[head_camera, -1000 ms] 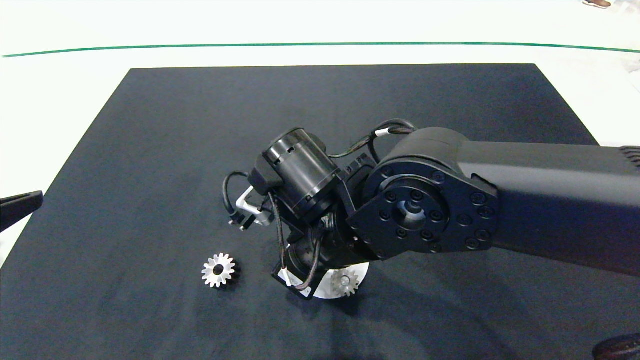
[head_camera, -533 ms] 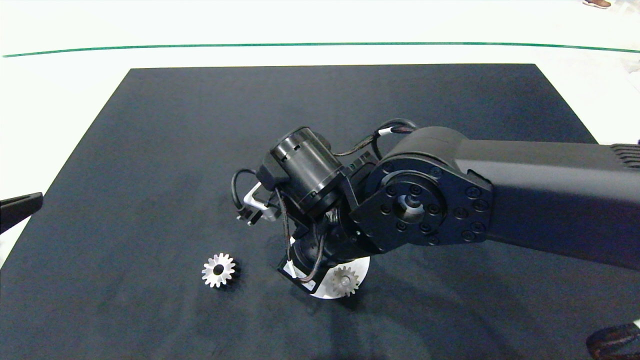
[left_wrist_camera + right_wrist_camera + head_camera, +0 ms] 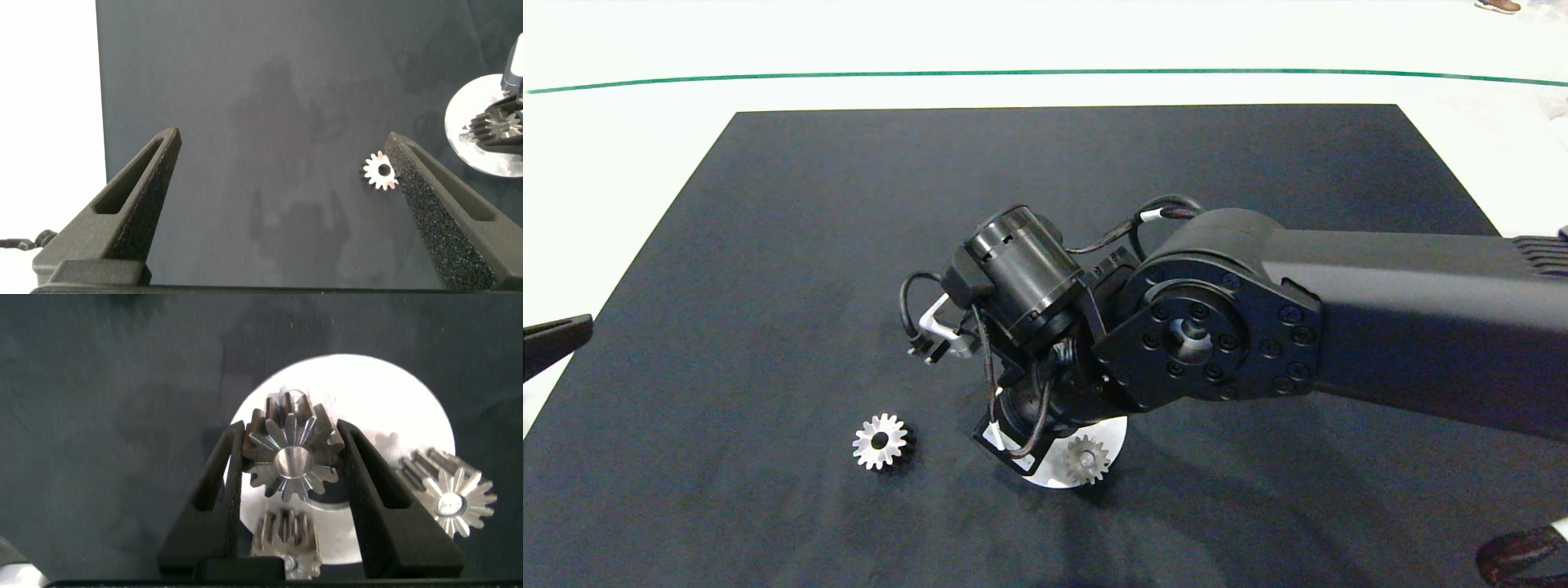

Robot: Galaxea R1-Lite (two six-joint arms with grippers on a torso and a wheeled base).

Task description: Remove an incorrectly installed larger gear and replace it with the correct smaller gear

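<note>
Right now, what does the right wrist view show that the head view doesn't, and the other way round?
Only the right wrist view: the right hand shut on the smaller gear over the disc, with a third gear below it. In the head view the arm hides these.

Only the head view: the loose gear lying off the disc, and the left hand at the mat's left edge.

Both: the white disc, the side gear on it, and the dark mat.
</note>
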